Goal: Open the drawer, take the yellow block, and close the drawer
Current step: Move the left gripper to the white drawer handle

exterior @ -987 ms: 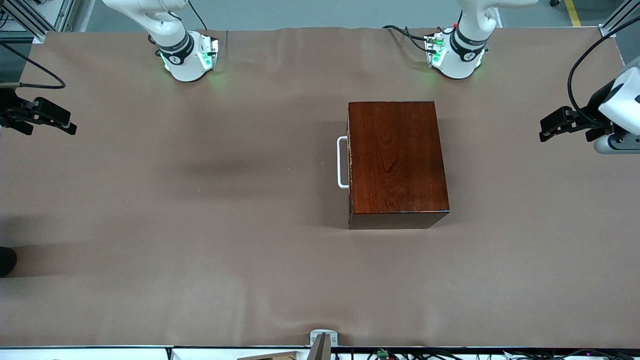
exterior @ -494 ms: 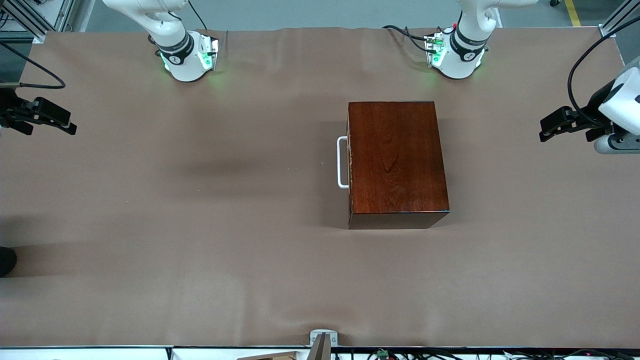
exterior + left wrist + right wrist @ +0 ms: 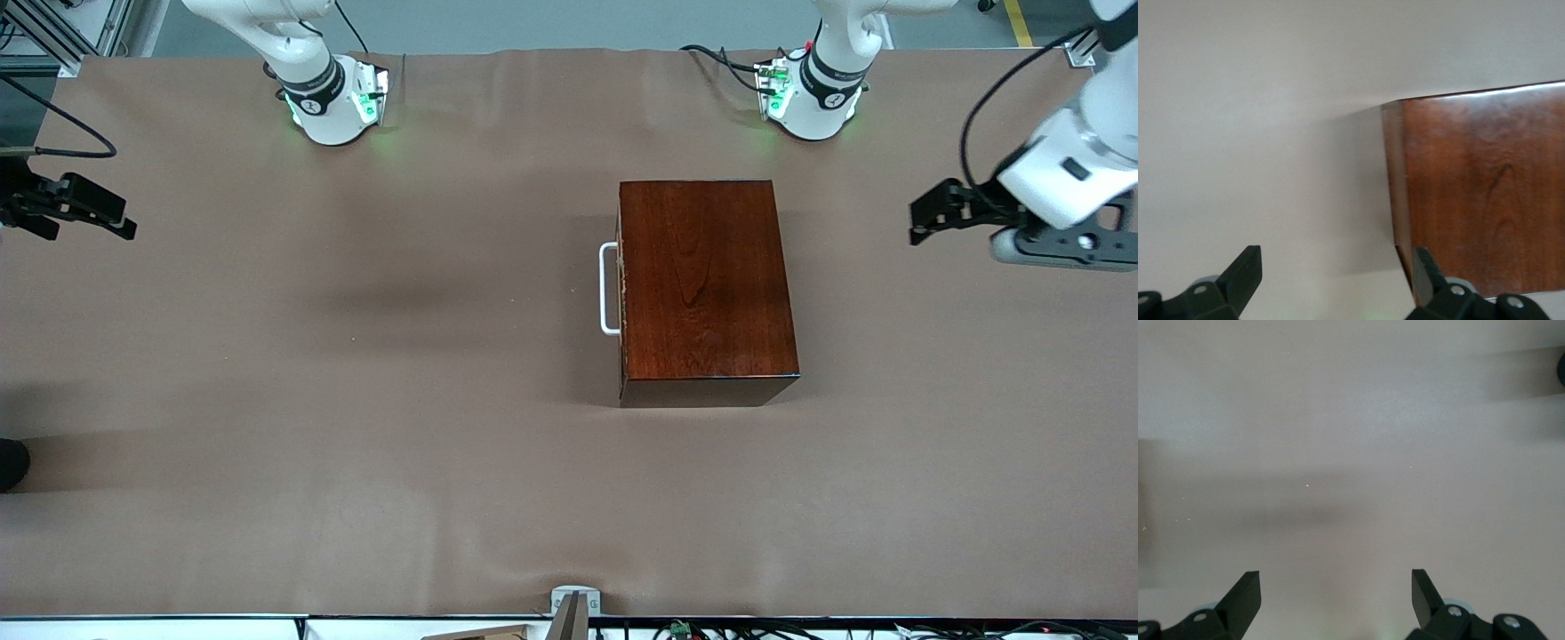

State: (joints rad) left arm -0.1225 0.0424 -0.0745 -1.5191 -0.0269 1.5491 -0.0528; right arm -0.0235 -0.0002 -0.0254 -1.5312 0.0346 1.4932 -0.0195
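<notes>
Glossy wooden box point(image 3: 702, 284), smooth white handle point(image 3: 607, 289), matt brown table cover point(image 3: 356, 400)

Drawer point(image 3: 620, 293) apparently shut in mahogany box point(image 3: 702, 284), white handle point(image 3: 608, 289) toward right arm's end.

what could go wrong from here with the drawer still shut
The handle faces the right arm's end, yet the open left gripper is at the box's closed end, so it might nudge the box. The open right gripper waits at the table's edge. The block is unseen, possibly absent.

Probably a lab: aluminium framing point(image 3: 36, 31), cables point(image 3: 711, 58).
</notes>
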